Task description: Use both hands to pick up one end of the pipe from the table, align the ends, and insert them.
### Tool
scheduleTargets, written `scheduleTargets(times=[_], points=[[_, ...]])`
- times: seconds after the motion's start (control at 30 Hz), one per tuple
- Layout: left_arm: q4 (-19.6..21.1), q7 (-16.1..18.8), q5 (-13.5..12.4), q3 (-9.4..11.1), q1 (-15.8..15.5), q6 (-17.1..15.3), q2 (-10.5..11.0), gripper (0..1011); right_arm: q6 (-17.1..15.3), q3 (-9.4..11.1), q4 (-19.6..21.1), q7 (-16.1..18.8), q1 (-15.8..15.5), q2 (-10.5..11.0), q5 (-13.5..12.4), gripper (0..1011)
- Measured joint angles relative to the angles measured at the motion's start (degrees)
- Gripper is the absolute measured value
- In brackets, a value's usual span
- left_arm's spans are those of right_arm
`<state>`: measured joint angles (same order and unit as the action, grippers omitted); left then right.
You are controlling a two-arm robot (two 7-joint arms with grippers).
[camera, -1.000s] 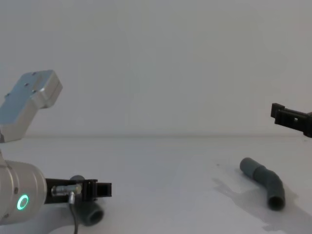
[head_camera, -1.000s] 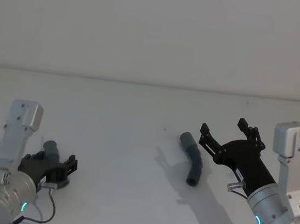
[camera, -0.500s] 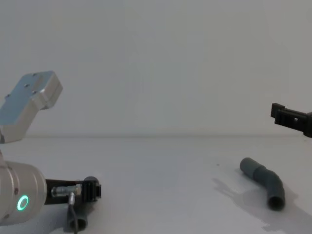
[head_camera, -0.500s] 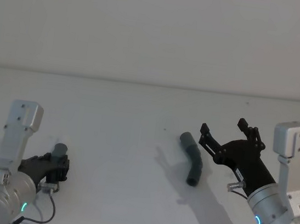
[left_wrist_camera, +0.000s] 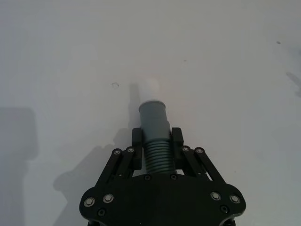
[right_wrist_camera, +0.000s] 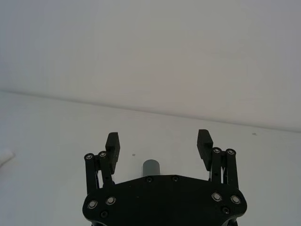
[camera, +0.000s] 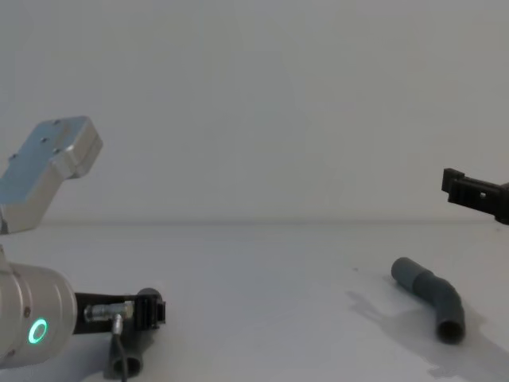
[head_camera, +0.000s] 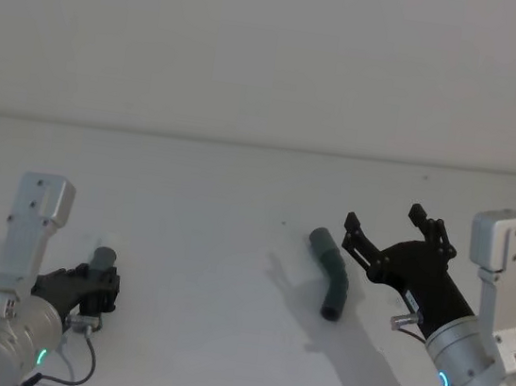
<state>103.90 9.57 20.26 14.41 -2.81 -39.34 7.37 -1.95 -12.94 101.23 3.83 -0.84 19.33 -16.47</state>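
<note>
Low at the table's [head_camera: 191,337] left, my left gripper [head_camera: 98,286] is shut on one pipe piece [head_camera: 103,257]. The left wrist view has its fingers [left_wrist_camera: 137,141] clamping the ribbed hose [left_wrist_camera: 155,155], with the grey cuff [left_wrist_camera: 153,115] and white spigot tip [left_wrist_camera: 149,88] sticking out past them over the table. The other pipe piece [head_camera: 330,274], bent and dark grey, lies on the table right of centre. My right gripper [head_camera: 385,221] hovers open just right of it and does not touch it. In the right wrist view, one cuff end [right_wrist_camera: 151,166] shows between the open fingers [right_wrist_camera: 112,143].
The table [camera: 262,286] is plain white and meets a bare pale wall at the back. Wide free room lies between the two pipe pieces. A thin cable [head_camera: 85,351] loops beside my left wrist.
In the past second my left gripper shut on the left pipe piece, which turned between its fingers. The right arm and the other piece have not moved.
</note>
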Motion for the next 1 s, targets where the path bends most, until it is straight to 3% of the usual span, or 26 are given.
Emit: scheduleTargets(times=[0.53,0.77,1.0], points=[[0.0,0.0,0.0,0.0,0.0,0.0,0.0,329,-0.4,0.0,0.1,0.0,0.2,0.0,0.1,1002],[0.0,0.0,0.0,0.0,0.0,0.0,0.0,329,-3.7,0.0,0.8,0.4,1.5,0.8,0.6,1002],[0.0,0.0,0.0,0.0,0.0,0.0,0.0,329,-9.3,-0.3,1.3,1.5,3.6,1.9,0.8,1002]])
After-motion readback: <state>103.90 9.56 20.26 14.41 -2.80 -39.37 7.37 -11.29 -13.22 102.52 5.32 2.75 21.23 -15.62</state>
